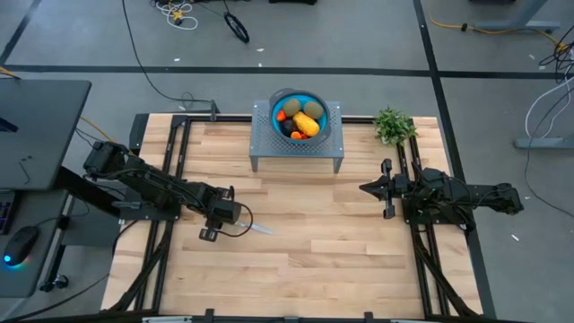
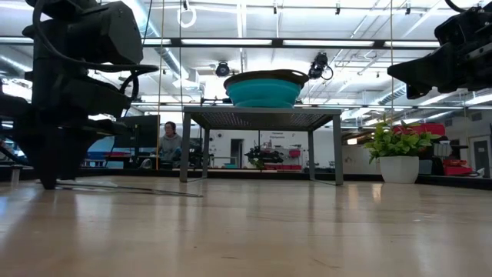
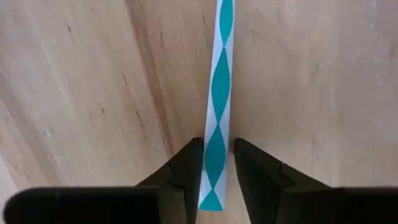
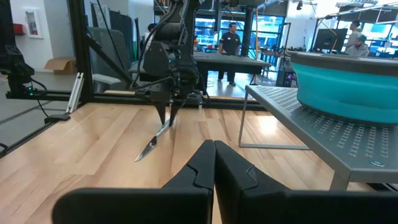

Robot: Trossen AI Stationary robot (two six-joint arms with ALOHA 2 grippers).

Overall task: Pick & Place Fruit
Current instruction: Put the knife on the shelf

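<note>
While the fruit (image 1: 301, 119) sits heaped in the teal round bowl (image 1: 280, 99) on the grey perforated metal stand (image 1: 262, 139) at upper centre of the high view, the left claw (image 1: 218, 221) at lower left straddles the slim teal-and-white patterned handle of a knife. Its long axis runs straight out between the nearly closed fingers (image 3: 186, 165), which do not yet clearly clamp it. The right claw (image 1: 366, 188), clenched and empty at right centre, lies nearer the bowl.

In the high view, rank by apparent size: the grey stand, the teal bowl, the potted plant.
Largest to smallest:
1. grey stand
2. teal bowl
3. potted plant

The bowl sits raised, nearer the camera, so its lead over the plant is unsure.
</note>
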